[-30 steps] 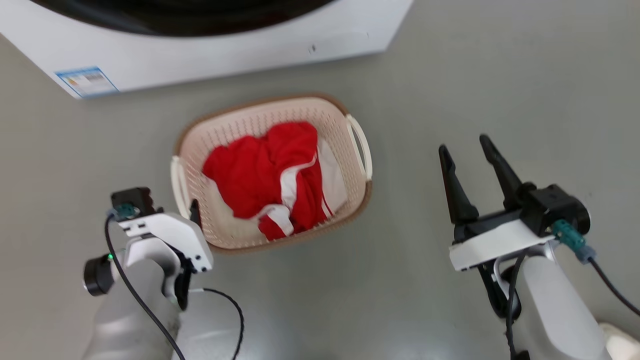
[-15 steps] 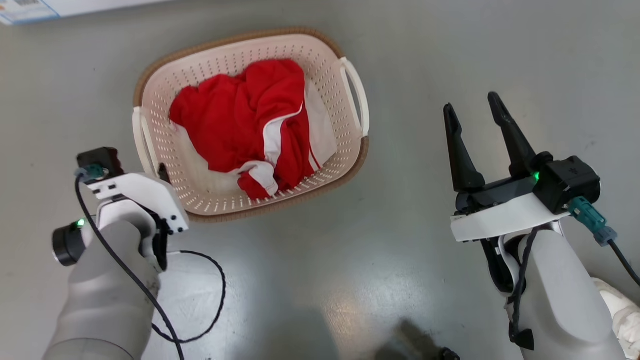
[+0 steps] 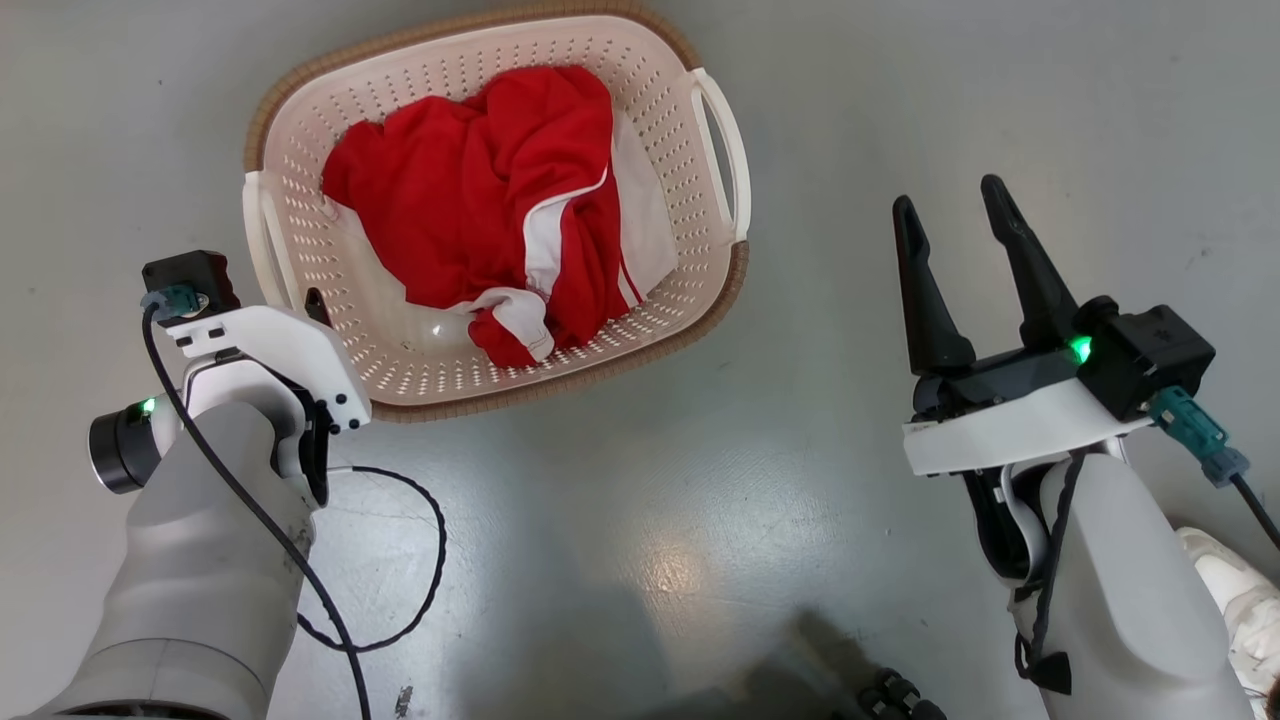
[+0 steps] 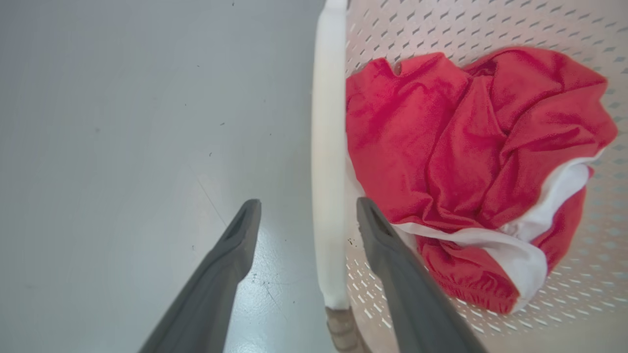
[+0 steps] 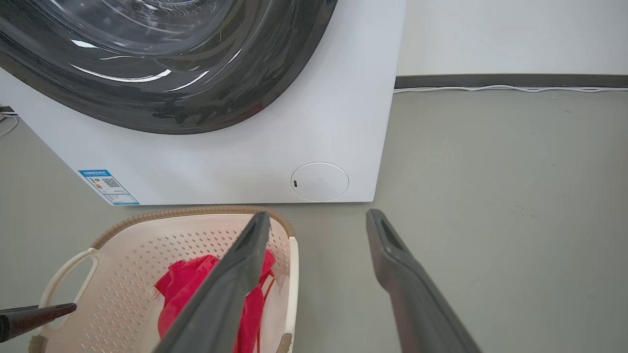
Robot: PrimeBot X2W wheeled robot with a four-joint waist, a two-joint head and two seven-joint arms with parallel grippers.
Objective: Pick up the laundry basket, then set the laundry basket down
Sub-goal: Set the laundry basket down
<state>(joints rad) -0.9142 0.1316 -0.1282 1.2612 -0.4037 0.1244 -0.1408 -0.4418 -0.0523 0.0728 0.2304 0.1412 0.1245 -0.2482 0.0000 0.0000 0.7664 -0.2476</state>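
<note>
Head view: both claws are getting ready to grab the laundry basket (image 3: 400,350); it is not lifted yet.
The laundry basket sits on the grey floor (image 3: 650,480) at about 11 o'clock, with red and white clothes (image 3: 470,190) inside. The left claw (image 4: 309,208) is wide open, one finger on each side of the white loop handle (image 4: 327,147) at 9 o'clock, gripping nothing. The right claw (image 3: 948,195) is wide open and empty too, well apart from the laundry basket's 3 o'clock side. I think the left claw should squeeze next, and the right claw must slide over toward 9 o'clock. The floor looks smooth and shiny. A white washing machine (image 5: 319,122) stands at 12 o'clock, with a pale wall (image 5: 515,34) behind.
</note>
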